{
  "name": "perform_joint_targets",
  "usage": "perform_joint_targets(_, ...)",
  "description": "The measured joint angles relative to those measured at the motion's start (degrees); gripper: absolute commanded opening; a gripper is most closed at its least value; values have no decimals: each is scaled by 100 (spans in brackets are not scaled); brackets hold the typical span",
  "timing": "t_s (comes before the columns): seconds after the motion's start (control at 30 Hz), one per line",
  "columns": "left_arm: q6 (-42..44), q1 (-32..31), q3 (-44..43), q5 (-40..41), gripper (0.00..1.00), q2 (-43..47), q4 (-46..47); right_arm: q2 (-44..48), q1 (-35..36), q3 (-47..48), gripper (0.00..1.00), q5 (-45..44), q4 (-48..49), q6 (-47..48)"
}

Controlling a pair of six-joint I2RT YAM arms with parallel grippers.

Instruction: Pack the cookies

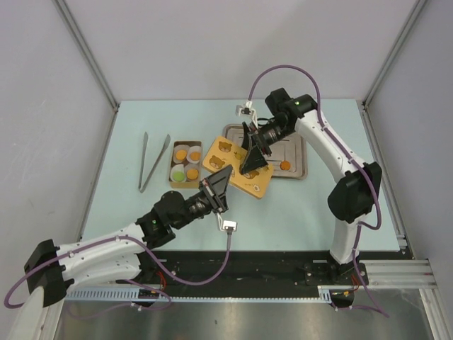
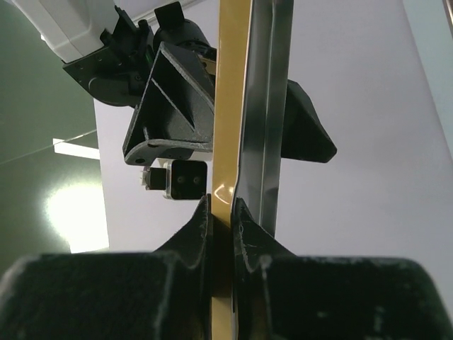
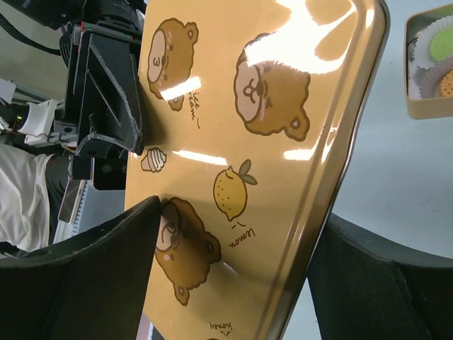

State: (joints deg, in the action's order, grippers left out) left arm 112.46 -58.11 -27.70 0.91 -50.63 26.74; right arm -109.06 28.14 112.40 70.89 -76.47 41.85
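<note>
A yellow bear-print tin lid (image 1: 237,173) hangs tilted over the table, held by my left gripper. My left gripper (image 1: 218,193) is shut on its near edge; the left wrist view shows the lid (image 2: 230,106) edge-on, pinched between the fingers at my left gripper (image 2: 221,207). My right gripper (image 1: 253,157) is at the lid (image 3: 269,142), still open and closing. The open tin box (image 1: 185,163) holds orange cookies (image 1: 181,153) and a green cookie (image 1: 178,174) in paper cups. One orange cookie (image 1: 285,165) lies on the steel tray (image 1: 301,152).
Metal tongs (image 1: 152,161) lie left of the tin box. The box with its paper cups also shows in the right wrist view (image 3: 428,64) at the top right. The table is walled in by grey panels and a frame.
</note>
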Motion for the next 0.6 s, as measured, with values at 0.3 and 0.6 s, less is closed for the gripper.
perform_joint_targets(0.3, 133, 2, 245, -109, 33, 144, 114, 168, -7, -22, 56, -146, 11, -11)
perform_joint_targets(0.6, -66, 44, 269, 275, 63, 155, -48, 282, 164, 2, 26, -155, -39, -2)
